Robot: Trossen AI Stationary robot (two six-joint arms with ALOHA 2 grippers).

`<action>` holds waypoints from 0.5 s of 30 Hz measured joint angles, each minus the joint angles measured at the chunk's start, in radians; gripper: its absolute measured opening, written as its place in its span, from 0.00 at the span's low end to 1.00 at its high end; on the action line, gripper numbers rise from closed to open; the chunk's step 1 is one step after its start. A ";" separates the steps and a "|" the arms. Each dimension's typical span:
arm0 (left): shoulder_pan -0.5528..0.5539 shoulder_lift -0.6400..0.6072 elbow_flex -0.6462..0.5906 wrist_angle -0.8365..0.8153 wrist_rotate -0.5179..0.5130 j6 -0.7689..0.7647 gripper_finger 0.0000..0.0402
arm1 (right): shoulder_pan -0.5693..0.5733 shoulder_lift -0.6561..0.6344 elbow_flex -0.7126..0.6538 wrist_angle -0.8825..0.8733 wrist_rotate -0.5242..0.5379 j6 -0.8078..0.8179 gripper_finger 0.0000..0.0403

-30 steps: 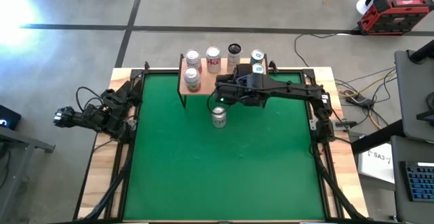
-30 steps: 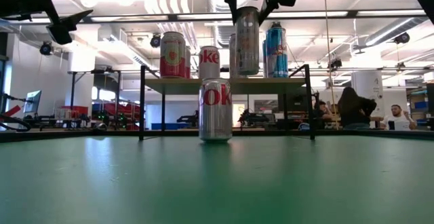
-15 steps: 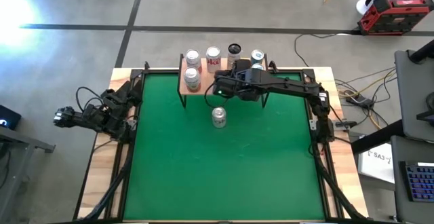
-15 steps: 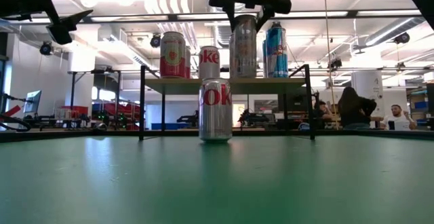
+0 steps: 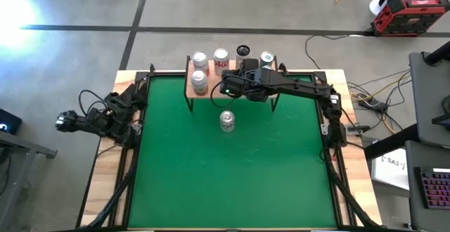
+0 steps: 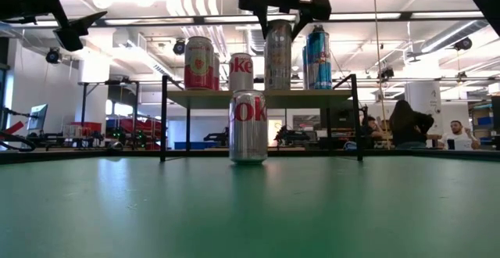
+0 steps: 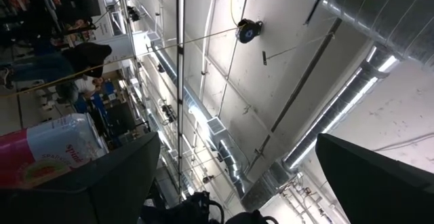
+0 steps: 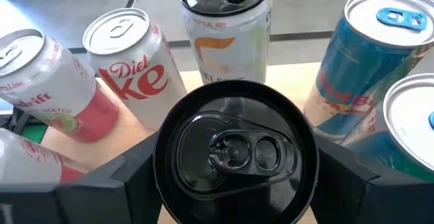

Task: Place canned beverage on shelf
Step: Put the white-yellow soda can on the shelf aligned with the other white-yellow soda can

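Two dark, matte-black jointed arms, left arm [image 5: 98,121] with looping black cables, right arm [image 5: 295,90] with blocky segments

A grey concrete floor [image 5: 84,7], crossed by dark seams, is seen around the table. A red and black case [image 5: 410,14] is set at the far right, with cables [image 5: 365,95] trailing nearby. White ducts and pipes [image 6: 195,4] are hung below the ceiling. Two seated people [image 6: 426,129] are seen in the workshop behind
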 joint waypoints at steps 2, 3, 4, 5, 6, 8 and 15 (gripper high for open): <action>0.000 0.000 0.000 0.000 0.000 0.000 0.95 | 0.000 0.000 0.000 0.003 0.000 -0.003 0.66; 0.000 0.000 0.000 0.000 0.000 0.000 0.95 | 0.000 0.000 -0.001 0.003 0.000 -0.003 0.66; 0.000 0.000 0.000 0.000 0.000 0.000 0.95 | 0.000 0.000 -0.001 0.003 0.000 -0.004 0.66; 0.000 0.000 0.000 0.000 0.000 0.000 0.95 | 0.000 0.000 -0.001 0.003 0.001 -0.004 0.66; 0.000 0.000 0.000 0.000 0.000 0.000 0.95 | 0.000 0.000 -0.001 0.003 0.001 -0.004 0.66; 0.000 0.000 0.000 0.000 0.000 0.000 0.95 | -0.001 0.000 -0.001 0.003 0.001 -0.005 0.66; 0.000 0.000 0.000 0.000 0.000 0.000 0.95 | -0.003 0.000 -0.002 0.003 0.002 -0.029 0.66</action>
